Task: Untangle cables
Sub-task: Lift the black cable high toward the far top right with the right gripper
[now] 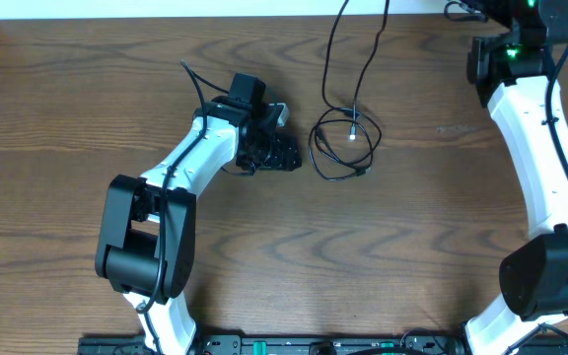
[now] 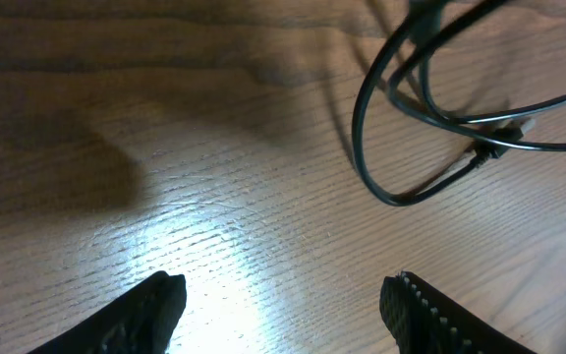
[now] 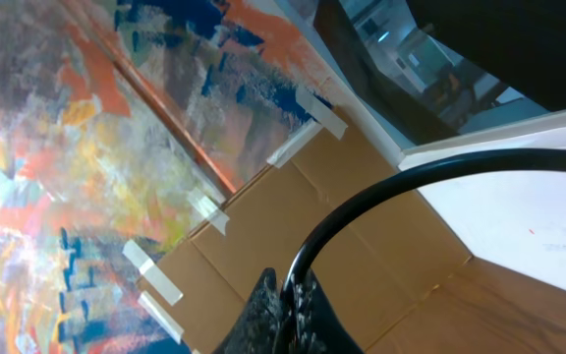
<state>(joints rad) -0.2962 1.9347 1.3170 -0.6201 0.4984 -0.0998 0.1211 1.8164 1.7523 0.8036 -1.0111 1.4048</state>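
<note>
Since the cables (image 1: 351, 138) lie looped in the middle of the desk (image 1: 412, 247), tails running to the far edge, just right of the spread, empty left gripper (image 1: 282, 153), that arm is nearer. The right gripper (image 3: 283, 313), up at the far right corner, is pressed together, a black cord (image 3: 401, 182) arcing from its tips.

cables (image 1: 353, 120) — right of left gripper (image 1: 286, 155)

Two arms: left arm (image 1: 180, 173), right arm (image 1: 535, 148). One wooden surface (image 1: 67, 118). One loose coil of black cables (image 1: 353, 133), two strands leading off.
</note>
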